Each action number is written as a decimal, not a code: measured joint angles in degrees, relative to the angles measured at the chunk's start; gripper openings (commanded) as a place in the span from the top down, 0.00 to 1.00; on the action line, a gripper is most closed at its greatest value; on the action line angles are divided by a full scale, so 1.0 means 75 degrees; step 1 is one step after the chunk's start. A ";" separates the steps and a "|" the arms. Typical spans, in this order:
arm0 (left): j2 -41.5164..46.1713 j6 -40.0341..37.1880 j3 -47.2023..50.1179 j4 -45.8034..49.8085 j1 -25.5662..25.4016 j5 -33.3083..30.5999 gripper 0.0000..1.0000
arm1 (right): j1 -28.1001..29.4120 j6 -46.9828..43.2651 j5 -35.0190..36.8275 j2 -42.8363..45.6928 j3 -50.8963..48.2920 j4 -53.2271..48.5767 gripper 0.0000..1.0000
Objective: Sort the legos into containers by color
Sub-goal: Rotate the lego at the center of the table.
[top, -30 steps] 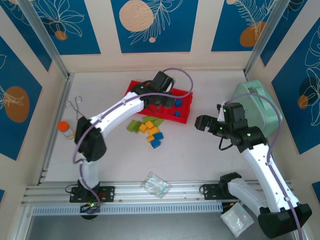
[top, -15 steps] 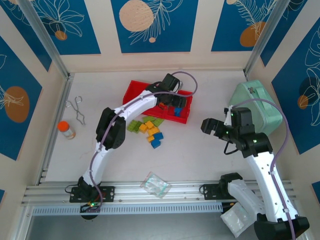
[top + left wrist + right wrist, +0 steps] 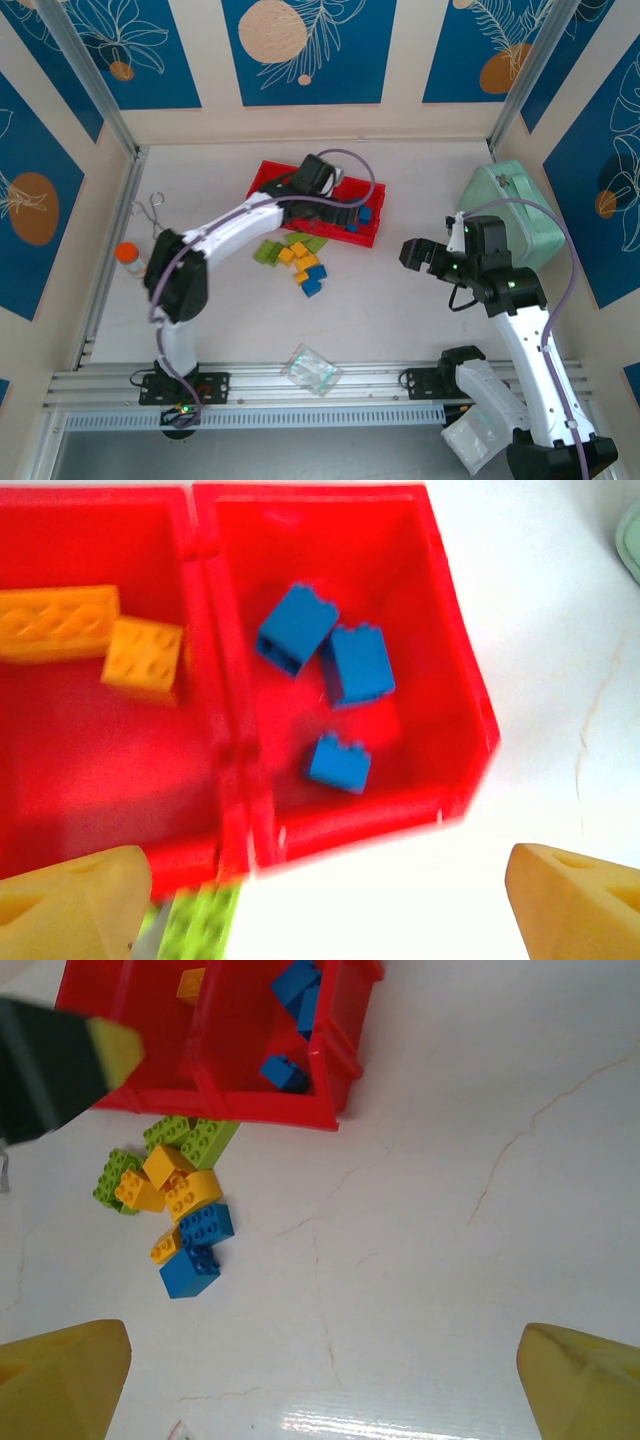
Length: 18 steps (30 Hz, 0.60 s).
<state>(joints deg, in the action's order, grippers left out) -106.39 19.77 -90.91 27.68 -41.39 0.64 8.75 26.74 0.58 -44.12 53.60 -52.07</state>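
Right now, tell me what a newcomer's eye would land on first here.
The bright red tray, centre back, stands out, with three blue bricks in its end compartment. Just in front of it lies a loose brick pile in green, yellow and blue, and a mint-green case sits at the far right.

Quick count, left wrist view: three blue bricks (image 3: 345, 665) in the right-hand compartment and two orange-yellow bricks (image 3: 145, 660) in the one left of it. The loose pile at the left of the right wrist view has two more blue, three lime green bricks (image 3: 210, 1140) and what looks like four orange-yellow. One red tray (image 3: 225, 1112), two clear bags (image 3: 312, 370), one mint-green case (image 3: 515, 215).
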 measured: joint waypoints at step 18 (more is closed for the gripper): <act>0.2439 -0.0085 0.4427 -0.0239 -0.0638 0.0600 0.19 | -0.0023 0.0458 -0.0117 0.0221 -0.0597 0.0009 0.01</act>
<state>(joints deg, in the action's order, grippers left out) -88.09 19.14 -57.71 25.89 -46.17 5.15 8.58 30.17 -0.30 -42.46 49.12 -52.01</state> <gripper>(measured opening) 0.816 0.992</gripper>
